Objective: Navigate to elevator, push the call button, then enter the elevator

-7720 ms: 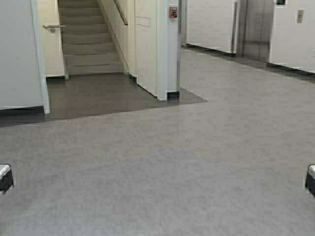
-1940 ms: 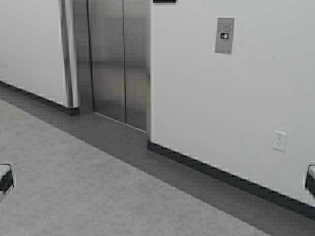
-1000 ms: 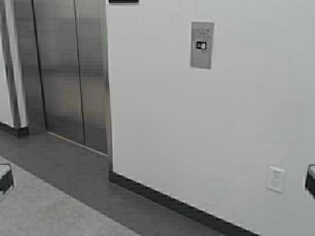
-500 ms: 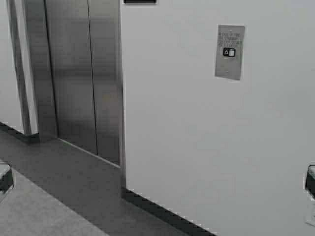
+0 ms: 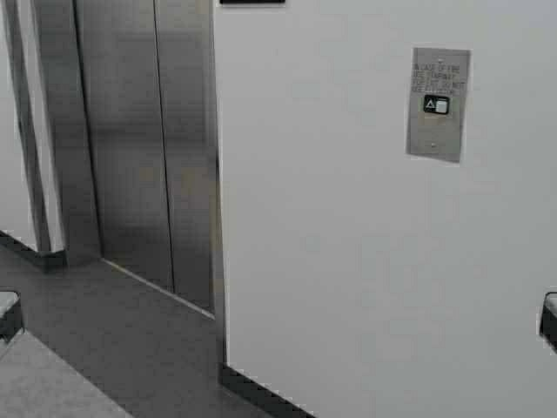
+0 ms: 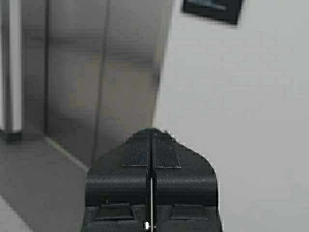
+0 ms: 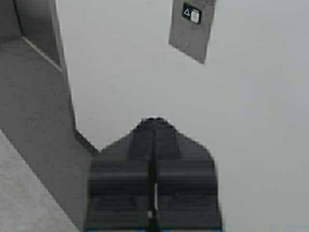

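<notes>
A: Non-task stuff? White wall (image 5: pixel 348 261) fills most of the high view — plain, smooth.

B: Base of it?

A: Dark baseboard (image 5: pixel 261 396) runs along the bottom of the wall, slanting down to the right. Another bit of baseboard (image 5: pixel 35 254) at far left under a narrow white wall strip.

B: Floor?

A: Dark grey floor band (image 5: pixel 130 348) next to the wall, lighter speckled grey floor (image 5: pixel 43 387) in the lower left corner.

B: Anything up top?

A: Small dark sign (image 5: pixel 251 2) at the top edge — text unreadable.
</notes>
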Controlling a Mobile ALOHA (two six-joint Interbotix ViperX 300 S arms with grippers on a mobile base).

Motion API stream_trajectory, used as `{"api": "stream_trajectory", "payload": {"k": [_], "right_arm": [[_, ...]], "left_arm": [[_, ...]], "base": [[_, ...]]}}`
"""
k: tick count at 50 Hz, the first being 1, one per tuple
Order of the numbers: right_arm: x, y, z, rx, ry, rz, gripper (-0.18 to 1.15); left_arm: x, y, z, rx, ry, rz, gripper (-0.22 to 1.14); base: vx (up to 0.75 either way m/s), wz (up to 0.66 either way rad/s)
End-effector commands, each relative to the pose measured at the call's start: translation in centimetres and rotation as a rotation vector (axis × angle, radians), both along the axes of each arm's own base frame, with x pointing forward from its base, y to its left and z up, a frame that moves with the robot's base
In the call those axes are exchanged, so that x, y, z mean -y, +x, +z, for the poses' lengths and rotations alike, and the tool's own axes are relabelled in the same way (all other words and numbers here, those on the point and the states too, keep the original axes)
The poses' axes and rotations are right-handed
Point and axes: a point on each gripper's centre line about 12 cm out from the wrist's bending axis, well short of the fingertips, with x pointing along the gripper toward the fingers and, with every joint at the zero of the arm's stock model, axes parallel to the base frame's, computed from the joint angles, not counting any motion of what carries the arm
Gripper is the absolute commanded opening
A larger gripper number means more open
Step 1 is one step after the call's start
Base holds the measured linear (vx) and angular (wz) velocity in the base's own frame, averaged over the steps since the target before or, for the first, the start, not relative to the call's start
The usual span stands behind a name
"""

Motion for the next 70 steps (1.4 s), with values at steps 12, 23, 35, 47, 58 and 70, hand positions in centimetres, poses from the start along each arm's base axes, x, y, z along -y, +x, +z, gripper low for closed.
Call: {"api": "stream_trajectory", "payload": {"k": [12,23,35,47,58,70], "right_arm": [[0.3,1.0,0.8,-0.135,-0.163,-0.006,0.07],[0.5,0.5,0.3,-0.265,-0.300,-0.011,0.07],[1.3,0.7,0.0,-0.382,-0.459,-0.046,0.07],[0.7,3.5,-0.6,-0.535,-0.736,-0.042,0.07],[-0.5,6.2,-3.5,-0.614,-0.957,-0.104,0.07],[-2.2,8.7,-6.5,-0.504,-1.059,-0.173,0.07]], "left_arm": [[0.0,-0.2,1.6,0.052,-0.023,-0.005,0.02],[0.3,-0.4,1.7,0.057,-0.026,-0.025,0.02],[0.3,-0.5,1.8,0.064,-0.031,-0.026,0.02],[0.3,-1.0,2.3,0.089,-0.039,-0.027,0.02],[0.3,-1.5,2.3,0.087,-0.039,-0.027,0.02],[0.3,-1.5,2.5,0.087,-0.040,-0.027,0.02]], "base": [[0.32,0.09],[0.33,0.19],[0.28,0.12],[0.20,-0.01],[0.16,-0.09],[0.11,-0.08]]}}
